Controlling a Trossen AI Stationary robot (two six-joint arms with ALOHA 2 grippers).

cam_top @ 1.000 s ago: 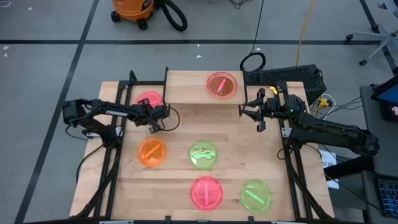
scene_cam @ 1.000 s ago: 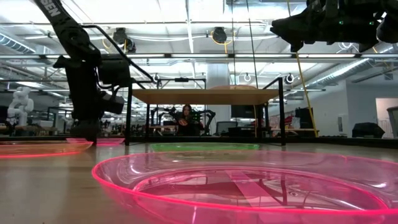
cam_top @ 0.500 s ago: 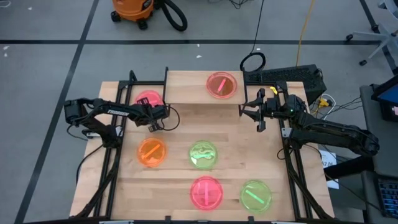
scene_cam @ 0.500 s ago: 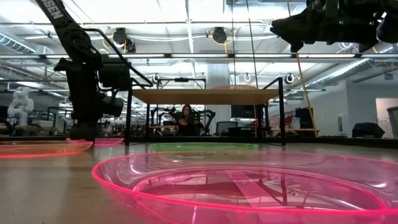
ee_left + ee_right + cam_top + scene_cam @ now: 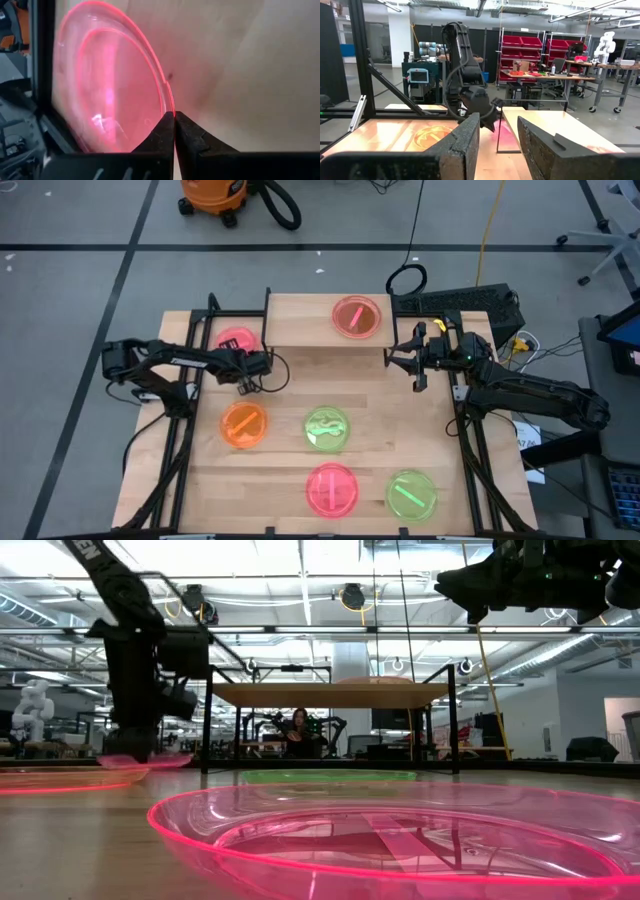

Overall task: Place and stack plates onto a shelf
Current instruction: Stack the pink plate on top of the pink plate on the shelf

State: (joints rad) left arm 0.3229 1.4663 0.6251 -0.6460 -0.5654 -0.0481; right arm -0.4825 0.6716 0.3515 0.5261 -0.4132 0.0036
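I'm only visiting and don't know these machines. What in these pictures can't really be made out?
- Whether the shelf plate is one or a stack: overhead view only.
- Part of the pink plate at the table's far left: covered by the left gripper, shut on its rim.
- The person behind the table: too small.
- Right gripper, open, hovering: height unclear.

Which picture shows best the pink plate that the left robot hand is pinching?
The left wrist view: the pink plate fills much of its left half, its rim pinched by the left gripper. The high view shows it small, partly hidden by the left arm. The low view shows only its edge, lifted off the table.
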